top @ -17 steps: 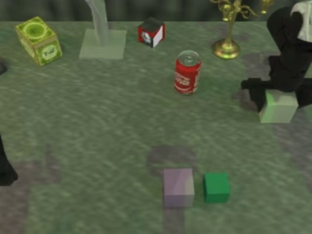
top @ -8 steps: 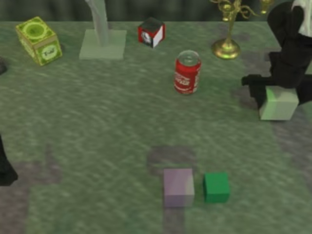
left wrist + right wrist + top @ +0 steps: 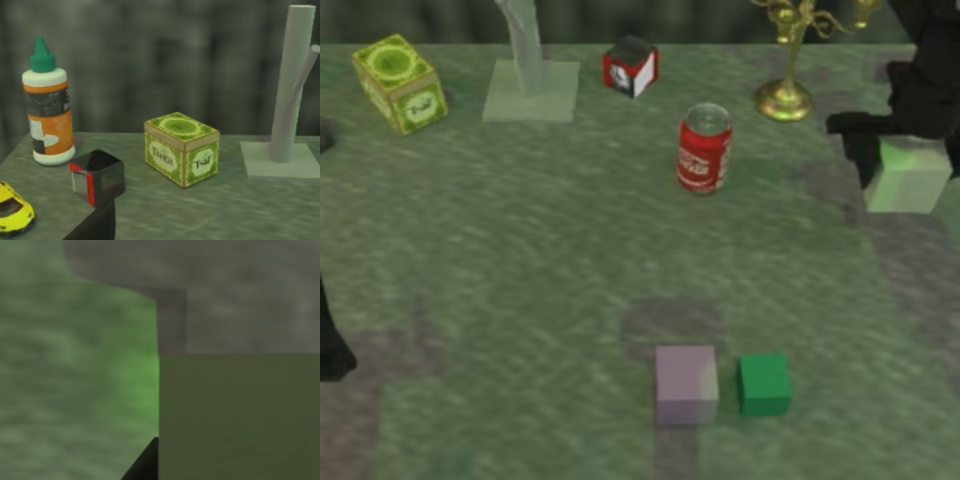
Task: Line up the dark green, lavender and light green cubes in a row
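From above, my right claw (image 3: 910,140) grips the light green cube (image 3: 908,176) at the table's (image 3: 520,260) right edge; the lavender (image 3: 686,384) and dark green (image 3: 763,384) cubes sit just beside each other near the front. My left arm (image 3: 330,340) is parked at the left edge; I cannot tell that claw's state. In the right wrist view, the light green cube (image 3: 240,415) fills the frame.

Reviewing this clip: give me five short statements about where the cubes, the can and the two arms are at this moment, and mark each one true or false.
1. The lavender cube and the dark green cube sit side by side near the table's front edge. True.
2. The light green cube lies in the row with the other two. False: it is far off at the table's right, under the right gripper, which is closed on it.
3. The red can stands upright. True.
4. The left arm is reaching for the lavender cube. False: it sits at the table's left edge, well away from it.
5. The printed green box touches the red can. False: they are far apart.
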